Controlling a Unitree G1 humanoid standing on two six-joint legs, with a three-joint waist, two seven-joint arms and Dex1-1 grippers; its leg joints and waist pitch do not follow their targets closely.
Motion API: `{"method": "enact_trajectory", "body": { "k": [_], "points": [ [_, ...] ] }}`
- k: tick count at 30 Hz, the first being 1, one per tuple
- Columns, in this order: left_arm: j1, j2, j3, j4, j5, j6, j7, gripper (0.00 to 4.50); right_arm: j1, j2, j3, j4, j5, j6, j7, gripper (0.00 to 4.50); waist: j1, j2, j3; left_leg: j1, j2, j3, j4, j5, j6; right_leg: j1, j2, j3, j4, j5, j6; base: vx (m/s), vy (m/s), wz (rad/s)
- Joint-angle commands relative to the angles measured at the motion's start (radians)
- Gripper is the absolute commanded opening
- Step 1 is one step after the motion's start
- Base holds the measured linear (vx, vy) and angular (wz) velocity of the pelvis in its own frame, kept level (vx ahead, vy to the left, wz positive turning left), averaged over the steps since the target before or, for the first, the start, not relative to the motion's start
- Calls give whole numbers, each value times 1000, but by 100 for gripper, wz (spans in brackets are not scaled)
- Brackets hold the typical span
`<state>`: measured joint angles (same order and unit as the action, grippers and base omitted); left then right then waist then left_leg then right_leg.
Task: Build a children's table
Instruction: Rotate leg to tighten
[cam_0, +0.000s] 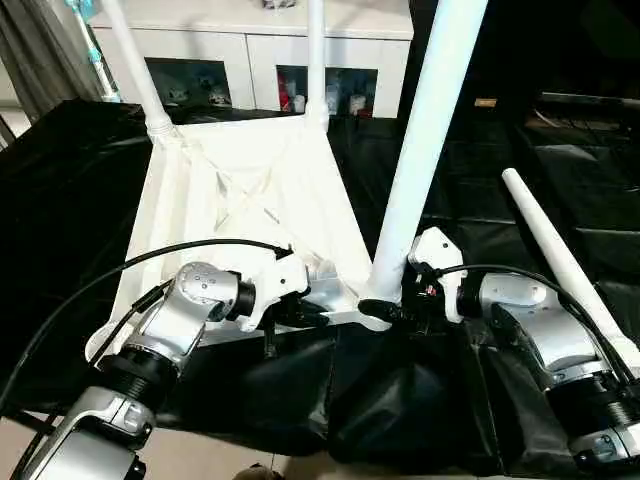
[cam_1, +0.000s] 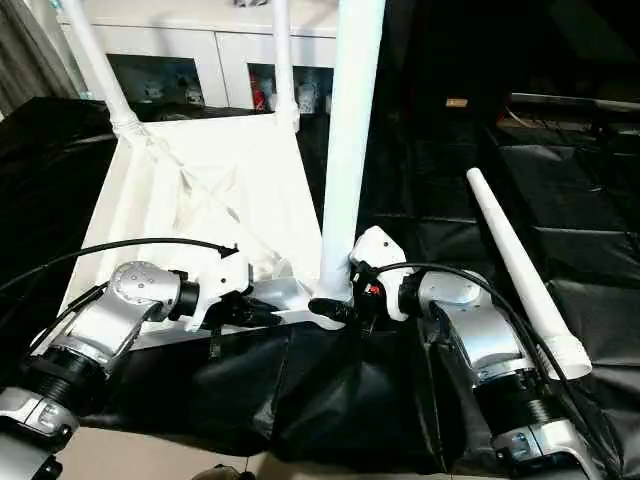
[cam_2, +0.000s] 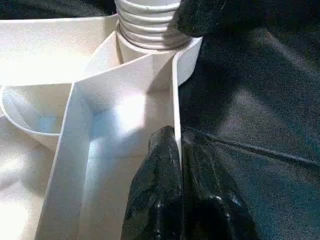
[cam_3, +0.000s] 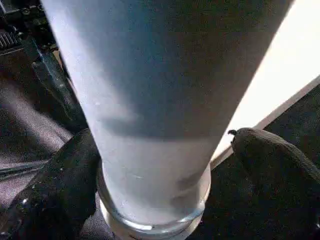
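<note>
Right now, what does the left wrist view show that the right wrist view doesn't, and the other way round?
Left wrist view: the left hand shut on the thin rim of the top, and the ribbed end of a leg seated in the corner socket. Right wrist view: the right hand open around that leg's smooth shaft, one finger apart from it. Both: the leg, the white top and the black cover.

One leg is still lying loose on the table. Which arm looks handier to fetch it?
Probably the right. The loose leg lies beside the right gripper, whose fingers stand open around the near upright leg. The left gripper is shut on the tabletop's rim, steadying it.
</note>
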<state>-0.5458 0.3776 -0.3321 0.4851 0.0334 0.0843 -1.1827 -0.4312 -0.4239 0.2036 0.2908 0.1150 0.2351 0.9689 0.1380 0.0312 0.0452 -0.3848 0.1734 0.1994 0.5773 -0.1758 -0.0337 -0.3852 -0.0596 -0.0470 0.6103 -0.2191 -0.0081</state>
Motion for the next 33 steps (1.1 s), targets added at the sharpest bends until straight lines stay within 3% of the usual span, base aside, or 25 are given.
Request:
{"method": "enact_trajectory", "body": {
  "k": [1,5,6,9,15,25,29,33],
  "points": [
    [3,3,-17,-43,-7,-4,-16,0,-11,-4,-7,22,-9,-14,-2,447,-9,-9,-62,24,70,-30,-54,-124,59,39,-94,48,-59,-10,-229,0,0,0],
    [7,4,-14,-51,-6,-2,-16,0,-14,-7,0,36,-15,-26,-1,447,-10,-8,-63,26,70,-31,-53,-125,54,38,-92,48,-57,-18,-227,0,0,0],
    [7,5,-14,-51,-6,-2,-16,0,-15,-8,2,40,-18,-29,-2,419,-10,-9,-64,25,69,-30,-51,-117,57,39,-92,48,-55,0,-230,0,0,0],
    [7,7,-13,-49,-6,-3,-14,0,-18,-7,9,49,-26,-35,-5,406,-9,-8,-65,23,67,-30,-49,-103,68,39,-91,47,-52,30,-234,0,0,0],
    [7,9,-13,-51,-7,-1,-13,0,-26,0,15,66,-33,-47,-11,372,-12,-6,-63,23,68,-31,-49,-130,59,38,-92,47,-55,-12,-235,0,0,0],
    [8,6,-8,-45,-11,8,-3,0,-37,37,11,103,-44,-53,-76,279,-30,-3,-63,22,66,-32,-49,-145,52,39,-91,46,-56,-17,-246,0,0,0],
    [8,-16,7,-37,-28,42,20,0,-46,79,-7,135,-51,-27,-159,272,-36,-2,-60,22,65,-34,-52,-168,34,39,-92,47,-58,-58,-246,0,0,0],
    [10,-53,10,-34,-40,76,46,0,-41,135,-9,140,-56,5,-232,270,-55,-3,-58,22,63,-36,-56,-199,12,40,-91,48,-62,-100,-242,0,0,0]
  ]
}}
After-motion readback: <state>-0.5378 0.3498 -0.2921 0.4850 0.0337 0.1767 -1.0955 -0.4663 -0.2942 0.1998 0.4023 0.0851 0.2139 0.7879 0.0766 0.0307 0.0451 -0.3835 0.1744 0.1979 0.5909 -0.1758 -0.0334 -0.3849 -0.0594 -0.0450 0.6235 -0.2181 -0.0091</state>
